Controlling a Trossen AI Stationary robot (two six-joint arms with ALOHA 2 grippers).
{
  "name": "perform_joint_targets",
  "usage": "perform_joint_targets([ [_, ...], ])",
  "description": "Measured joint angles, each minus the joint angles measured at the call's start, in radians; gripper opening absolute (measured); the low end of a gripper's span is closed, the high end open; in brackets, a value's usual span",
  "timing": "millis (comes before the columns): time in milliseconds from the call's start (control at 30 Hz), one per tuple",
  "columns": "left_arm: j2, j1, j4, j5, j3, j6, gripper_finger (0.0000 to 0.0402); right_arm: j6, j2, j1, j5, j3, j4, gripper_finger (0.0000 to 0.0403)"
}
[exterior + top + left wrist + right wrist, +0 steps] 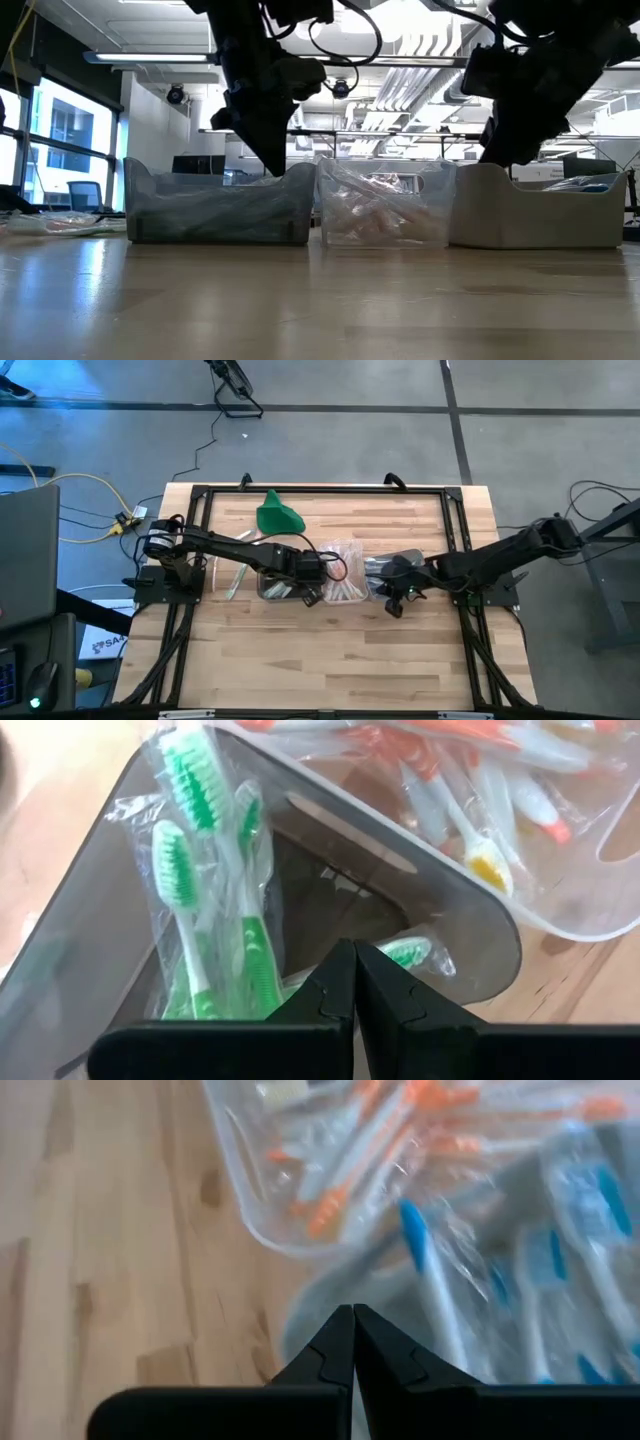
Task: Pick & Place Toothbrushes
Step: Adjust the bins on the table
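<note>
Toothbrushes (pixel 195 890) lie sorted by colour in three tubs (pixel 345 588) mid-tabletop (pixel 330 660). Left hand (pixel 354 970) hangs pinched closed, empty, over the green tub; right hand (pixel 354 1335), likewise closed, over the blue.

Green toothbrushes (pixel 205 910), orange toothbrushes (pixel 470 780), blue toothbrushes (pixel 560 1270); green scoop (pixel 276 513); light wood-grain table (pixel 340 650).

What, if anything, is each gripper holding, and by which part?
Nothing. The left gripper is shut empty above the tub of green toothbrushes; the right gripper is shut empty above the blue toothbrushes.
</note>
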Motion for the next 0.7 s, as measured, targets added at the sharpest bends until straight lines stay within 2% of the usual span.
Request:
perform_joint_targets([
  [700,0.0,0.0,0.0,0.003,0.0,0.001,0.0,-0.026,0.059,0.0,-0.03,0.0,0.156,0.0003],
])
